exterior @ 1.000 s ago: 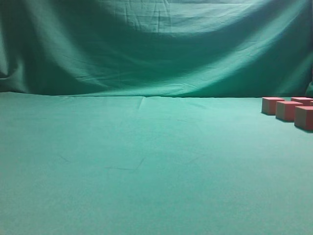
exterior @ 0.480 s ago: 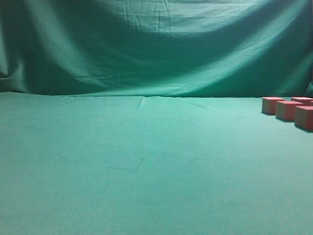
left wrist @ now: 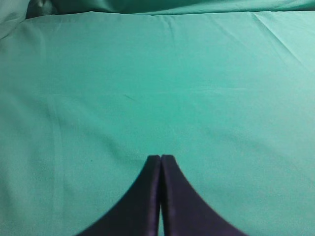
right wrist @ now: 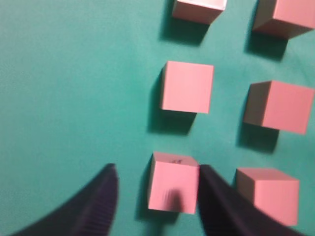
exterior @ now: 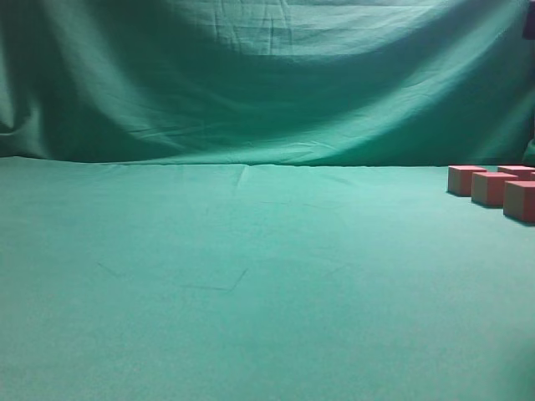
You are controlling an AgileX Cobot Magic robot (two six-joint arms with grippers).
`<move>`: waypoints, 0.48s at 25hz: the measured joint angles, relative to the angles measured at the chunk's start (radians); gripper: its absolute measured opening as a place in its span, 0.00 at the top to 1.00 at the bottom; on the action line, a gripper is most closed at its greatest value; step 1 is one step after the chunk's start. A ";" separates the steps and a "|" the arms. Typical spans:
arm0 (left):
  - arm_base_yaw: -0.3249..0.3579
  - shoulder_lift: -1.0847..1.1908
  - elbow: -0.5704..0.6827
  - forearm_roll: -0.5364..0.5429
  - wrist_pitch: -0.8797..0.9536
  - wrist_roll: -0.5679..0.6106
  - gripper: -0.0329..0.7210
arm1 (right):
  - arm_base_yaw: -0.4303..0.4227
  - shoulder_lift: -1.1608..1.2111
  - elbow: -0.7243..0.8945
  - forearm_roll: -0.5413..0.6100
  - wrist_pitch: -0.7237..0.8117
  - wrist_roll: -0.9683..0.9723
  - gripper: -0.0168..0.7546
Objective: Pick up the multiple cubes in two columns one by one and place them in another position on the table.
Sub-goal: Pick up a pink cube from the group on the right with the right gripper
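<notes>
Several reddish-pink cubes lie in two columns on the teal table [right wrist: 74, 73]. In the right wrist view my right gripper [right wrist: 157, 172] is open and straddles the nearest cube of the left column [right wrist: 173, 183]. Its right finger [right wrist: 216, 196] is at the cube's side and its left finger [right wrist: 101, 196] stands off with a gap. Further cubes [right wrist: 187, 86] [right wrist: 280, 105] [right wrist: 269, 194] lie beyond and beside it. In the exterior view, cubes [exterior: 491, 189] show at the far right edge. My left gripper [left wrist: 160, 157] is shut and empty over bare cloth [left wrist: 147, 73].
A wrinkled green backdrop curtain [exterior: 267, 83] hangs behind the table [exterior: 251, 276]. A dark shape [exterior: 530, 21] shows at the exterior view's top right corner. The neighbouring cube of the right column lies close to my right finger.
The cubes in the exterior view lie as before. A dark shape has come into that view's top right corner.
</notes>
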 joint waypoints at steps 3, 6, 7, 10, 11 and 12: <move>0.000 0.000 0.000 0.000 0.000 0.000 0.96 | 0.000 0.012 0.000 0.000 0.000 0.071 0.31; 0.000 0.000 0.000 0.000 0.000 0.000 0.96 | 0.000 0.030 0.000 0.000 0.013 0.086 0.31; 0.000 0.000 0.000 0.000 0.000 0.000 0.96 | 0.000 0.034 0.000 0.000 0.015 0.088 0.31; 0.000 0.000 0.000 0.000 0.000 0.000 0.96 | 0.000 0.054 0.000 0.000 0.015 0.092 0.31; 0.000 0.000 0.000 0.000 0.000 0.000 0.96 | 0.000 0.063 0.000 0.000 0.015 0.094 0.31; 0.000 0.000 0.000 0.000 0.000 0.000 0.96 | 0.000 0.075 0.000 -0.002 0.015 0.097 0.31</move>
